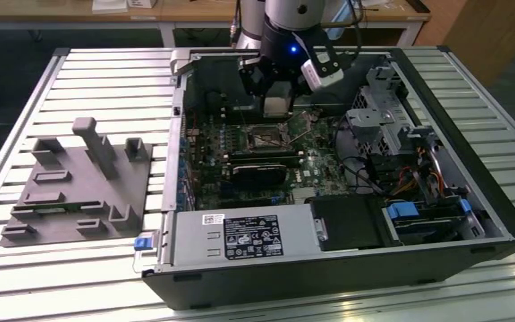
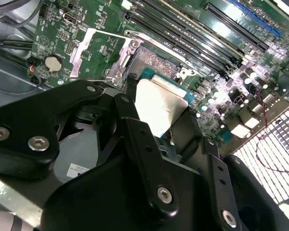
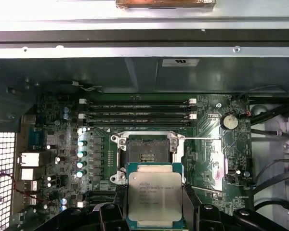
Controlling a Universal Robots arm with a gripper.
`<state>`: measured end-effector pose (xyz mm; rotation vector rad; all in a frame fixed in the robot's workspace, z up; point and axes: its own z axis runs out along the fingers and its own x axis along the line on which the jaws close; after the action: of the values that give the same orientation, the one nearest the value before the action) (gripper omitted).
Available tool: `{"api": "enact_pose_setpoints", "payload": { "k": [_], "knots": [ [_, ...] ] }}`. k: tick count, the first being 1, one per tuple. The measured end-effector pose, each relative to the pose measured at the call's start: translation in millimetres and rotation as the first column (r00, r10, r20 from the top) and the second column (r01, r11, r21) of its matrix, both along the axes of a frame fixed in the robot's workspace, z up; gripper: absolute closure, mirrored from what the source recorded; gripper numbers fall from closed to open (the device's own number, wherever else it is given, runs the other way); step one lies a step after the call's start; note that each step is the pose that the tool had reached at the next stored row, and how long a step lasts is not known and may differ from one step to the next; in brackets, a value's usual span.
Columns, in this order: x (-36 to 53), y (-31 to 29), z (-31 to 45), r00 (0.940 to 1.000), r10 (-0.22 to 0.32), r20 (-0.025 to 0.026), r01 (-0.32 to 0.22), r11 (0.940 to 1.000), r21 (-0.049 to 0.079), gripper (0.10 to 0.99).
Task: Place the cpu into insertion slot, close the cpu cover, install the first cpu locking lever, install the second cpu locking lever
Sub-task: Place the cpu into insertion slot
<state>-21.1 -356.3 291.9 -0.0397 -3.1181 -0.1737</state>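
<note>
Hand (image 3: 157, 210) clamped on cpu (image 3: 155, 192), held near the empty insertion slot (image 3: 145, 155), not seated. Cpu cover (image 2: 79, 52) flipped open. Cpu's near edge cut off in first wrist view.

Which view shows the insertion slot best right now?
The first wrist view: the insertion slot is seen square-on, open, its dark centre uncovered. The second wrist view shows it obliquely, beyond the cpu; the exterior view shows it small.
</note>
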Motion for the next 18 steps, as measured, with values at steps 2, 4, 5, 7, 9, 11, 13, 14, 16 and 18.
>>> {"api": "enact_pose_setpoints", "payload": {
  "k": [2,4,5,7,9,11,13,14,16,18],
  "knots": [
    [0.0,0.0,-3.0,1.0,0.0,0.0,0.0,1.0,0.0,0.545],
    [0.0,0.0,-6.0,1.0,0.0,0.0,0.0,1.0,0.001,0.545],
    [0.0,0.0,-7.5,1.0,0.0,0.0,0.0,1.0,0.001,0.545],
    [0.0,0.0,-10.6,1.0,0.0,-0.0001,0.0,1.0,0.001,0.545],
    [0.0,0.0,-14.0,1.0,0.0,0.0,0.0,1.0,0.001,0.545],
    [0.0,0.0,-17.1,1.0,0.0,0.0,0.0,1.0,0.001,0.545],
    [0.0,0.0,-20.3,1.0,0.0,0.0,0.0,1.0,0.001,0.545],
    [0.0,0.0,-21.9,1.0,0.0,0.0,0.0,1.0,0.001,0.545],
    [0.0,0.0,-25.0,1.0,0.0,0.0,0.0,1.0,0.001,0.545],
    [0.0,0.0,-28.1,1.0,0.0,0.0,0.0,1.0,0.002,0.545]
  ]
}}
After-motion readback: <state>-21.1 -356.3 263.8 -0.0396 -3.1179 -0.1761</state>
